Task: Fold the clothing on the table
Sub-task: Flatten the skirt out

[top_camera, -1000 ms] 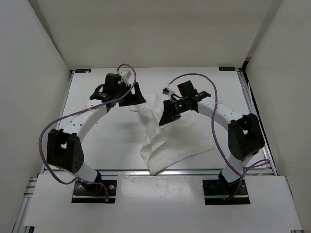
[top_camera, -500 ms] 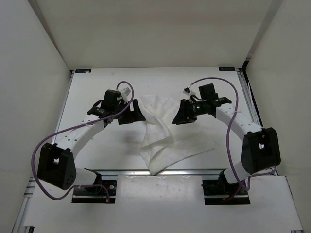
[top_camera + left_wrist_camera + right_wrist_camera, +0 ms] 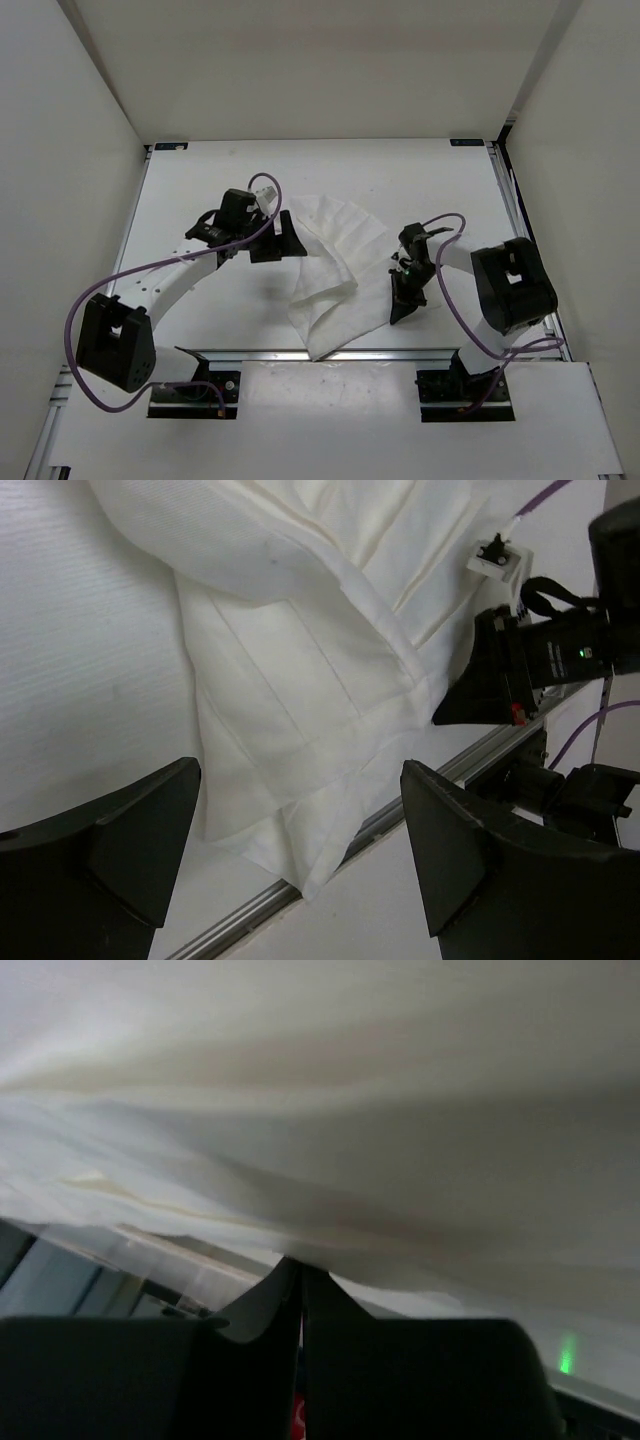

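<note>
While left jaws gape beside, right jaws pinch clothing [image 3: 340,300].

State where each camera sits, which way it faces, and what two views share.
Top external: above and behind, looking down at table and clothing; left arm and right arm show.
Left wrist: on the left arm, facing the clothing; open left claw frames it.
Right wrist: close against the clothing; right claw shut on its edge.
Shared: left wrist and top both show the right claw.
</note>
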Controlling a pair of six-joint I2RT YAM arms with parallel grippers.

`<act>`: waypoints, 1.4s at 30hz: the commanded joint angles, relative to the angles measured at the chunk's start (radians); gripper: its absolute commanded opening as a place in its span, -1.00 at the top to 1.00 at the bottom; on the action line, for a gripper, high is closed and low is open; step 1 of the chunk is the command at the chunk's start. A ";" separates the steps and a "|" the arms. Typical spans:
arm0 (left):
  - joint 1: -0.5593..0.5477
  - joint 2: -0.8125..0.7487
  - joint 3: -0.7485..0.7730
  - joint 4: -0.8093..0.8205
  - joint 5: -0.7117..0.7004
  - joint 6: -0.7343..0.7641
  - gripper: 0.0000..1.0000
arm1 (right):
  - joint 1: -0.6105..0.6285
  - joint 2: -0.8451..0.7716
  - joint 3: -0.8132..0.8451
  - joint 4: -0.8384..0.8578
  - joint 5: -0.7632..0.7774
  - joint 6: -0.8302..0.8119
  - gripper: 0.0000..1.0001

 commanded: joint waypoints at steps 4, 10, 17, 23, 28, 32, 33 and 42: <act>-0.080 0.030 0.063 0.053 0.016 0.006 -0.85 | -0.107 0.167 0.209 0.010 0.187 -0.030 0.96; -0.077 0.120 0.110 0.074 -0.042 -0.023 -0.77 | -0.124 0.314 0.491 -0.089 0.284 -0.091 0.95; -0.112 0.247 0.294 0.044 -0.187 -0.152 -0.71 | -0.061 0.170 0.424 -0.081 0.268 -0.073 0.69; -0.189 0.359 0.396 0.000 -0.339 -0.321 0.22 | -0.044 0.038 0.364 -0.107 0.286 -0.059 0.61; -0.235 0.315 0.356 -0.016 -0.459 -0.453 -0.20 | -0.069 -0.035 0.309 -0.122 0.291 -0.068 0.58; -0.247 0.280 0.313 0.010 -0.527 -0.543 -0.47 | -0.066 -0.063 0.281 -0.119 0.300 -0.090 0.60; -0.247 0.283 0.316 0.007 -0.540 -0.554 -0.46 | -0.067 -0.065 0.280 -0.119 0.299 -0.085 0.59; -0.292 0.398 0.434 -0.033 -0.589 -0.660 -0.44 | -0.050 -0.104 0.257 -0.108 0.316 -0.100 0.61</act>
